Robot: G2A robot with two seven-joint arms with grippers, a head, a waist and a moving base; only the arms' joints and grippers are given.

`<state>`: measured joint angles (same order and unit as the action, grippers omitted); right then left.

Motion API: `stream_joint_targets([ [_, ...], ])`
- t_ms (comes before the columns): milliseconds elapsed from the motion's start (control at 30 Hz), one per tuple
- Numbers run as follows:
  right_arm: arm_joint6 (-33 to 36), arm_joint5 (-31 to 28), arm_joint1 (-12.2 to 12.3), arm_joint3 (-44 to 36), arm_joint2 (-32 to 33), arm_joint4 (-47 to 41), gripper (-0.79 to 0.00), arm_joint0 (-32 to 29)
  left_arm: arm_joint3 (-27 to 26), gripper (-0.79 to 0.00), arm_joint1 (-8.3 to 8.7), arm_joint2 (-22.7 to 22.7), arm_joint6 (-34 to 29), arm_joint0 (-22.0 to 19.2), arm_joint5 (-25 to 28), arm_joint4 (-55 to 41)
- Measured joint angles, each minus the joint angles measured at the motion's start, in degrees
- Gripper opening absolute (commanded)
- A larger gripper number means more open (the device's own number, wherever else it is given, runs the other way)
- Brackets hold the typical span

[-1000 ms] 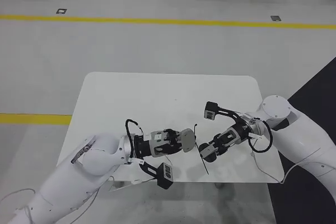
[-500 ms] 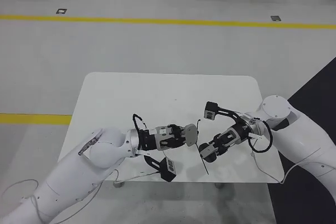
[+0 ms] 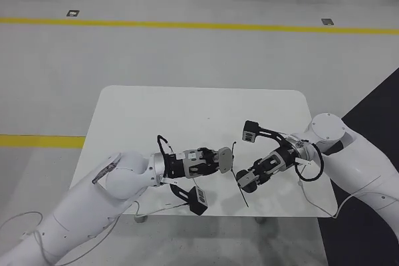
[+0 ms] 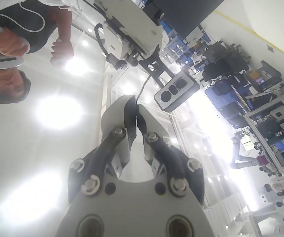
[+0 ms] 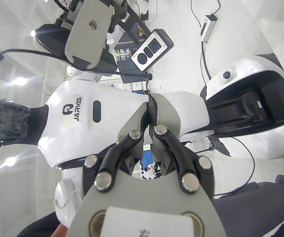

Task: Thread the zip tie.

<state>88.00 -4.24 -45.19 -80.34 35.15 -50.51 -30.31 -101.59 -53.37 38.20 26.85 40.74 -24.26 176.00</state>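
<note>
**Left gripper closes in on the zip tie; right arm holds**

The zip tie [image 3: 240, 193], a thin black strap, hangs in the air above the white table [image 3: 186, 106], right of the middle and near the front edge. In the top view it runs from a small hooked end between the two grippers down toward the front edge.

The right gripper [image 3: 242, 182] has its fingers pressed together on the strap. In the right wrist view a short length of strap stands out beyond the fingertips. The left gripper [image 3: 227, 159] is just beside it on the side toward the table's middle. Its fingers are also pinched together, with the strap caught between the pads.

Compared with a second ago, the left arm has swung in. Its gripper now lies nearer the right gripper and a little farther from the front edge, and its forearm has turned. Since half a second ago it has hardly shifted. The right arm and its gripper sit where they were, but the strap's upper end has moved a little farther from the front edge since a second ago.
</note>
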Motion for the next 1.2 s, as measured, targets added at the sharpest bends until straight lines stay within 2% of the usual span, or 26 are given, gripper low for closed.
stream_joint_targets([
  [533, 0.00, 0.00, 0.00, 0.00, 0.00, 0.00, -0.785, 0.00, -0.72, -0.785, 1.74, -2.02, -3.57, -1.61, -0.14, 0.00],
  [567, 0.00, 0.00, 0.00, 0.00, 0.00, 0.00, -0.686, 0.00, -0.82, -0.785, 1.78, -2.02, -4.41, -1.47, -0.31, 0.00],
  [600, 0.00, 0.00, 0.00, 0.00, 0.00, 0.00, -0.539, 0.00, -0.98, -0.785, 1.81, -1.98, -5.68, -1.10, -0.66, 0.00],
  [633, 0.00, 0.00, 0.00, 0.00, 0.00, 0.00, -0.459, 0.00, -1.03, -0.785, 1.84, -1.87, -6.62, -0.76, -0.90, 0.00],
  [667, 0.00, 0.00, 0.00, 0.00, 0.00, 0.00, 0.000, 0.00, -1.07, -0.785, 1.89, -1.65, -7.52, -0.41, -1.08, 0.00],
  [867, 0.00, 0.00, 0.00, 0.00, 0.00, 0.00, 0.000, 0.00, -1.82, -0.785, 2.68, 1.81, -11.71, 3.01, -1.76, 0.00],
  [1100, 0.00, 0.00, 0.00, 0.00, 0.00, 0.00, 0.000, 0.00, -4.57, -0.785, 4.29, 9.60, -16.18, 9.24, -3.14, -0.48],
  [1200, 0.00, 0.00, 0.00, 0.00, 0.00, 0.00, 0.000, 0.00, -4.80, -0.785, 4.35, 10.26, -16.53, 10.06, -3.22, -0.97],
])
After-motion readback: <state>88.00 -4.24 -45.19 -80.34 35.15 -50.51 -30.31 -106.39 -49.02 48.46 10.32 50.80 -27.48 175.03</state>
